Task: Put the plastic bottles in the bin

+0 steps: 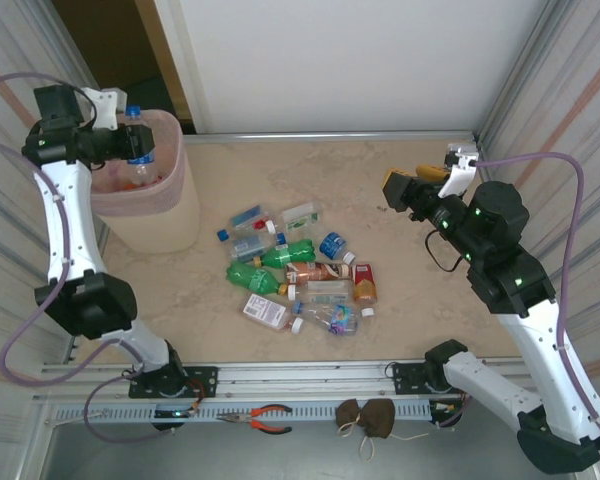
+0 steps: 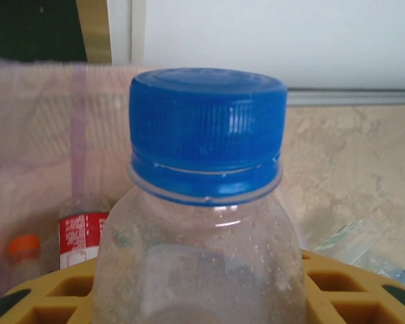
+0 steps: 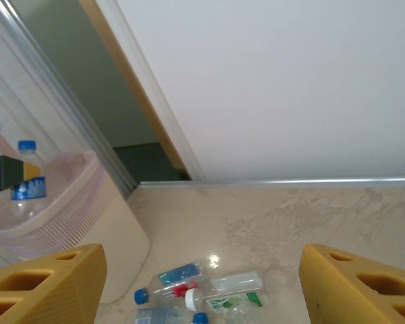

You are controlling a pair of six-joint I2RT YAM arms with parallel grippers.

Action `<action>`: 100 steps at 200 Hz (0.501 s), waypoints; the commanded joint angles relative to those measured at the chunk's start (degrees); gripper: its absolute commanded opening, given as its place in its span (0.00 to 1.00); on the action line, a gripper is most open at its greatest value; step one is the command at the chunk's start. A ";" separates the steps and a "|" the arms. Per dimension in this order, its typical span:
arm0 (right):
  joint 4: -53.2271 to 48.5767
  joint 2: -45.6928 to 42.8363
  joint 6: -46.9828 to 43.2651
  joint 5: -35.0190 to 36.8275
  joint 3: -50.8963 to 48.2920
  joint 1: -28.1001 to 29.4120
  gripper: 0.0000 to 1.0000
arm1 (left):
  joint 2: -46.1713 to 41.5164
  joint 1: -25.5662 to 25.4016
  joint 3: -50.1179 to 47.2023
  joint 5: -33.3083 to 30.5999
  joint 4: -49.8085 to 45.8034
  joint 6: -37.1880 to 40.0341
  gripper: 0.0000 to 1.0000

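Left fingers (image 2: 344, 290) pressed on a blue-capped bottle (image 2: 206, 202) between them, over the bin (image 1: 170, 205) — right fingers (image 3: 47, 283) spread, seemingly empty.

left gripper (image 1: 123, 148): clamped on upright clear blue-capped bottle (image 1: 137, 130), pink bin (image 1: 170, 200) directly beneath it | right gripper (image 1: 412, 183): jaws apart, nothing between them, above bare table (image 1: 400, 290) | bottle pile (image 1: 298, 275): lying on table left of right gripper, nearer the bases, well apart from it

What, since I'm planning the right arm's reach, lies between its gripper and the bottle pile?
Nothing: the top view shows bare table between the right gripper and the bottle pile.
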 commanded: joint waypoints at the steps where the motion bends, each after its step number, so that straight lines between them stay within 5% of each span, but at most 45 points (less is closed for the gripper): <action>1: 0.60 -0.07 0.19 -0.68 -0.17 -0.79 0.74 | 1.08 0.89 0.82 -2.81 -3.69 2.34 0.48; 100: 0.97 0.44 0.33 -0.89 -1.43 -1.55 0.74 | 12.53 1.15 -1.92 -7.46 -7.17 3.07 0.54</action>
